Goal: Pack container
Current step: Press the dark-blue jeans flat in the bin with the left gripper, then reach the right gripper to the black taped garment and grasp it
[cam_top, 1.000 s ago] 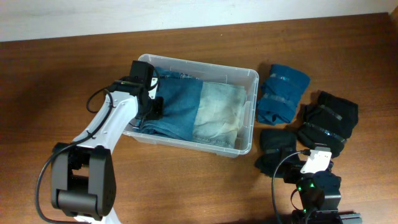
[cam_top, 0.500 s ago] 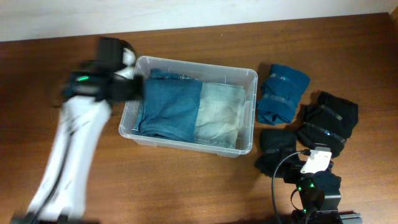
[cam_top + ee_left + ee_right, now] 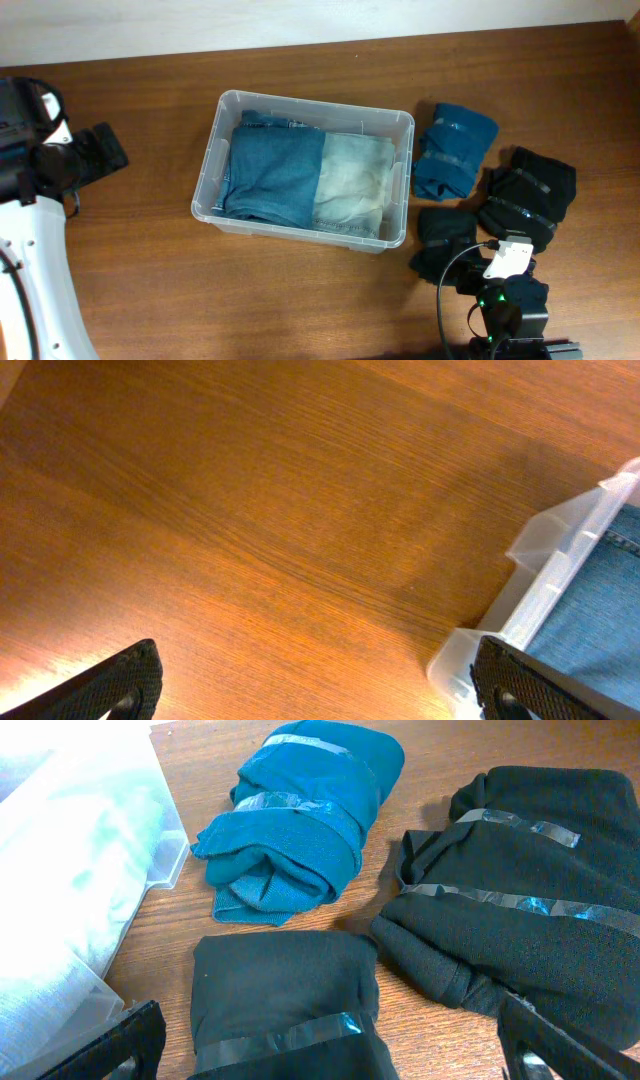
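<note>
Left gripper (image 3: pixel 98 152) has swung out of the container (image 3: pixel 209 165) and off to the left side.

Closest in, the right gripper (image 3: pixel 330 1055) is spread wide with nothing in it, just above a black roll of cloth (image 3: pixel 285 985). A bigger black bundle (image 3: pixel 520 900) and a blue roll (image 3: pixel 300 820) lie behind it, all taped. Further on, in the middle of the table (image 3: pixel 200 510), sits the container with folded blue jeans (image 3: pixel 275 170) and a pale pair (image 3: pixel 352 180) inside. The left gripper is wide too, holding nothing, over bare wood beside the container's corner. I think the container is light, stiff and smooth, so it may slide if pushed. Its rim looks like the best place to hold.
</note>
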Robot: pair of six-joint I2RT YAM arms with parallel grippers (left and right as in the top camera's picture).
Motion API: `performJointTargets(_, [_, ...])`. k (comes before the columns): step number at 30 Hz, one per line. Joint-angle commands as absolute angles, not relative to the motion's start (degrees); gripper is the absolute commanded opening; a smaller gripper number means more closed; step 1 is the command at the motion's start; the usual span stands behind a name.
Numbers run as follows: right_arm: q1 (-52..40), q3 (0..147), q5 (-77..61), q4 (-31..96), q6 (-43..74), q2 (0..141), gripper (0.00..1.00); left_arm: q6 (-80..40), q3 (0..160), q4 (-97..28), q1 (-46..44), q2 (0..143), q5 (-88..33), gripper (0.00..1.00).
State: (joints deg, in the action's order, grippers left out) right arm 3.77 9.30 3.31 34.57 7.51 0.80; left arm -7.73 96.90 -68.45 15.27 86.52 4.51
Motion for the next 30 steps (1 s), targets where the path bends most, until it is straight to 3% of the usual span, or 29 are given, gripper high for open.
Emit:
performJointTargets(1, [4.21, 8.84, 3.2, 34.46, 7.51, 0.32, 0.98, -7.68, 96.68, -68.62, 16.03, 86.85, 3.22, 1.0])
performJointTargets(7, [4.19, 8.82, 1.93, 31.55, 9.28, 0.3, 0.98, -7.68, 96.68, -68.64, 16.03, 86.85, 3.22, 1.0])
performJointTargets(12, [4.21, 8.78, -16.71, 30.48, 23.4, 0.32, 0.98, -7.66, 96.68, -68.64, 16.03, 86.85, 3.22, 1.0])
performJointTargets(17, [4.21, 9.37, -28.84, 26.7, 24.53, 0.4, 0.98, -7.68, 96.68, -68.64, 16.03, 86.85, 3.22, 1.0])
performJointTargets(23, [4.21, 20.69, -28.62, 30.48, 26.89, 5.45, 0.98, -7.68, 96.68, -68.64, 16.03, 86.85, 3.22, 1.0])
performJointTargets(30, [4.21, 42.61, -21.21, 42.76, 18.96, 26.35, 0.98, -7.68, 96.68, -68.64, 16.03, 86.85, 3.22, 1.0])
